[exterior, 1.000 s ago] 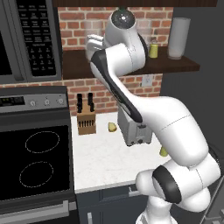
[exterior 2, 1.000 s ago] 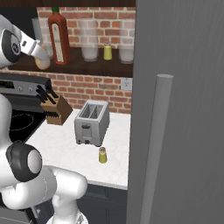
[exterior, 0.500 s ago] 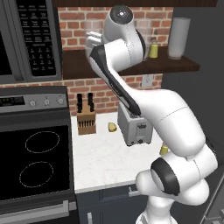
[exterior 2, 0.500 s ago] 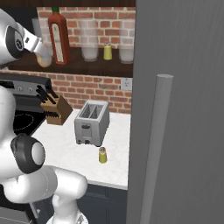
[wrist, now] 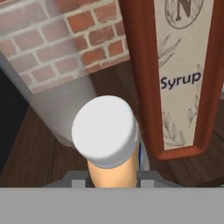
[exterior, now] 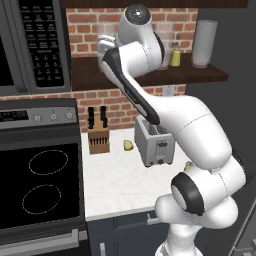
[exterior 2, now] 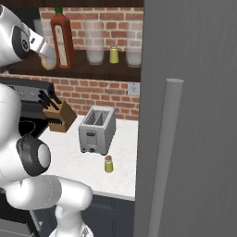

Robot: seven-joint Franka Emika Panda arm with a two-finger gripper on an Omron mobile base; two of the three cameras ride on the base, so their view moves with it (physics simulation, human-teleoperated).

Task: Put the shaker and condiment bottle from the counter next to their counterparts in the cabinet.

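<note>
My gripper (wrist: 107,180) is shut on the condiment bottle (wrist: 105,131), a small orange bottle with a pale cap. I hold it over the dark wooden cabinet shelf (wrist: 26,153), just left of the tall dark-red syrup bottle (wrist: 183,74). From the right base view the gripper (exterior 2: 42,52) holds the orange bottle (exterior 2: 48,60) beside the red bottle (exterior 2: 62,39); whether it rests on the board I cannot tell. A bright yellow shaker (exterior 2: 114,54) stands farther right on the shelf. The olive shaker (exterior 2: 108,164) stands on the white counter (exterior 2: 74,162) in front of the toaster.
A clear glass jar (wrist: 57,100) stands close behind the held bottle, with two more glasses (exterior 2: 95,46) along the shelf. On the counter are a toaster (exterior 2: 97,129) and a knife block (exterior 2: 58,115). A tall grey door (exterior 2: 194,115) with a handle bounds the right.
The arm has carried the orange bottle slightly right, closer to the red syrup bottle. The shaker on the counter has not moved.
</note>
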